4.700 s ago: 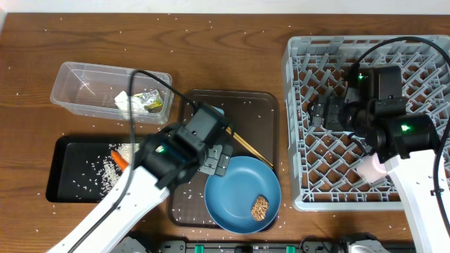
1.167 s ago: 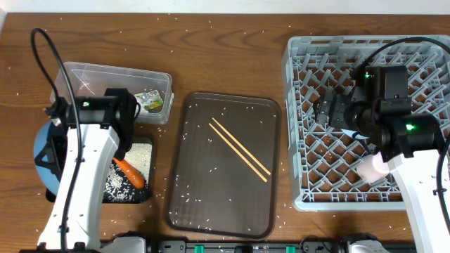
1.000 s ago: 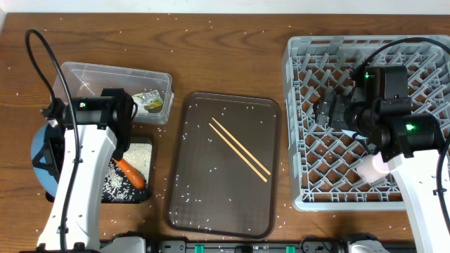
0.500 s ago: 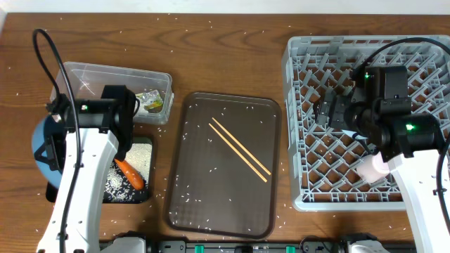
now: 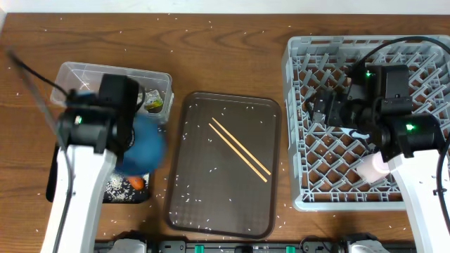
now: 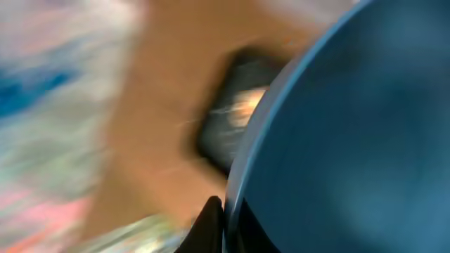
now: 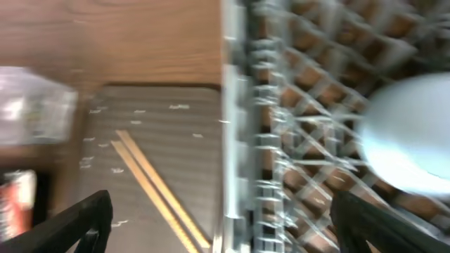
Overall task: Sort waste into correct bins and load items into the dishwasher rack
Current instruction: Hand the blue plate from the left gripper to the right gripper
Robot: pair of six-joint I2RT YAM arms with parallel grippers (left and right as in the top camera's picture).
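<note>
- Left gripper [image 6: 219, 223] clamps the blue plate [image 5: 143, 145] by its rim, over the black bin [image 5: 50, 186].
- Swing it quickly to the right gripper, then to the dishwasher rack [image 5: 302, 198]; slot between pegs.
- Right gripper [image 7: 221, 211] gapes empty above it.

Brown serving tray [image 5: 204, 184], wooden table [image 5: 232, 49]

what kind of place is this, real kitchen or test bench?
Likely a test bench staged as kitchen cleanup: a grey dishwasher rack and chopsticks on a brown tray, all on one wooden table.
</note>
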